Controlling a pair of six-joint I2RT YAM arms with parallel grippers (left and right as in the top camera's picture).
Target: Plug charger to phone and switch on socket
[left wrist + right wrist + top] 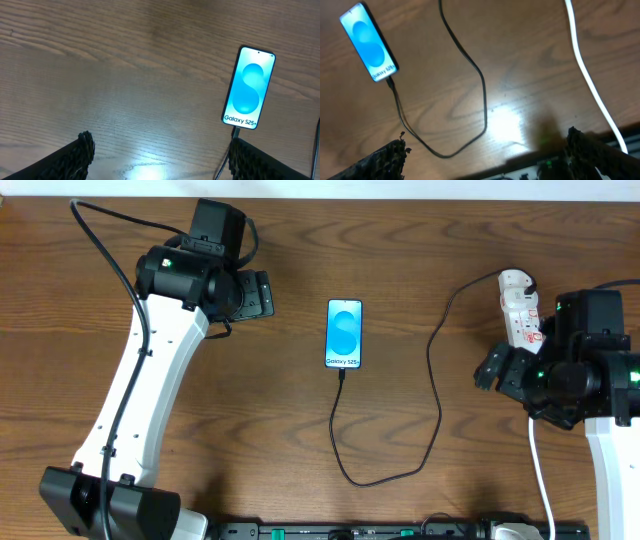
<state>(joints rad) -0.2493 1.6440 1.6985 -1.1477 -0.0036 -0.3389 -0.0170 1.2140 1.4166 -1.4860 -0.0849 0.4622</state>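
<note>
The phone (344, 333) lies flat mid-table, cyan screen up; it also shows in the left wrist view (248, 88) and the right wrist view (368, 42). The black charger cable (436, 415) has its tip in the phone's near end, loops toward the front, then runs up to a black plug on the socket (519, 307), a white power strip at the right. My left gripper (252, 295) is open and empty, left of the phone. My right gripper (497, 370) is open and empty, just in front of the socket.
The socket's thick white cord (541, 480) runs to the front edge under my right arm and shows in the right wrist view (590, 80). A black rail (380, 530) lines the table's front edge.
</note>
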